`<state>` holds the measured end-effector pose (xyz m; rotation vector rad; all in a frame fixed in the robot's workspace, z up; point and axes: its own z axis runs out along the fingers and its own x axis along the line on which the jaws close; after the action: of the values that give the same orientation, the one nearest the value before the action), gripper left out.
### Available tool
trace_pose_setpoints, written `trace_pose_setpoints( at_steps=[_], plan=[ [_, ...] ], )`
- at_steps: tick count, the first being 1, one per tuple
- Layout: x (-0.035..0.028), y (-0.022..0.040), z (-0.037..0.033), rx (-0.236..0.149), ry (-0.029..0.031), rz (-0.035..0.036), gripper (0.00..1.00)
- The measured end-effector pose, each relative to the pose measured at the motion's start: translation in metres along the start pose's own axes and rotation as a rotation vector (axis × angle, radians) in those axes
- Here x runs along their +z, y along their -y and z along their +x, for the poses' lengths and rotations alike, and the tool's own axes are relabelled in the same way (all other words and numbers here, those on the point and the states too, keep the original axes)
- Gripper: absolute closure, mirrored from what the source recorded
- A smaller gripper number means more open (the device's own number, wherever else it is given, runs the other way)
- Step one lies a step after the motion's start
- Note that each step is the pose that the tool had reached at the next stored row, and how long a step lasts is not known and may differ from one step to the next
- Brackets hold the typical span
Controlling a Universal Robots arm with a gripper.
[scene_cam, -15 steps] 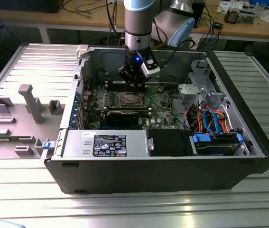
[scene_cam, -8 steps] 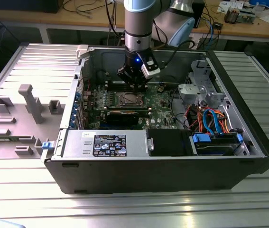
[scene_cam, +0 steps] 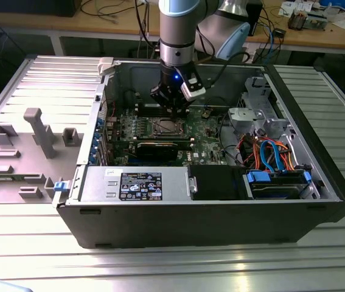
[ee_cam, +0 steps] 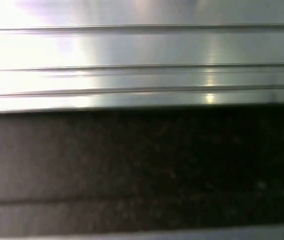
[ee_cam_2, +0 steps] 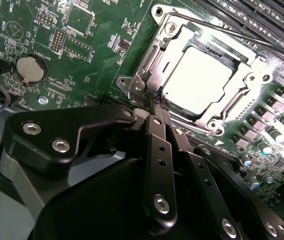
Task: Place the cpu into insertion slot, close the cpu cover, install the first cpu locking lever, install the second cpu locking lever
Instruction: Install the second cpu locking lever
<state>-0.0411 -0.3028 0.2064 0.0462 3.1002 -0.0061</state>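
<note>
Just beyond closed gripper (ee_cam_2: 158, 102): cpu (ee_cam_2: 198, 80), seated.

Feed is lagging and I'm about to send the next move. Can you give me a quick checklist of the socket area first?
1. cpu lying flat in the insertion slot: ok.
2. cpu cover down around the cpu: ok.
3. Lever rod along the cover's edge latched: cannot tell.
4. Gripper at the socket's corner, fingers together: ok.
5. Fingers gripping anything: cannot tell.
</note>
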Motion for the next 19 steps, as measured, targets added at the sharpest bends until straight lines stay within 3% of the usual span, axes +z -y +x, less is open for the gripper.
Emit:
trace_pose_setpoints(
  at_steps=[9,14,19],
  plan=[
    [-0.0003,0.0078,-0.0002,0.000,-0.0004,0.0008,0.89],
    [-0.0141,0.0080,-0.0008,0.000,-0.0003,0.0011,0.89],
    [-0.0159,0.0098,-0.0009,0.000,-0.0002,0.0024,0.89]
  ],
)
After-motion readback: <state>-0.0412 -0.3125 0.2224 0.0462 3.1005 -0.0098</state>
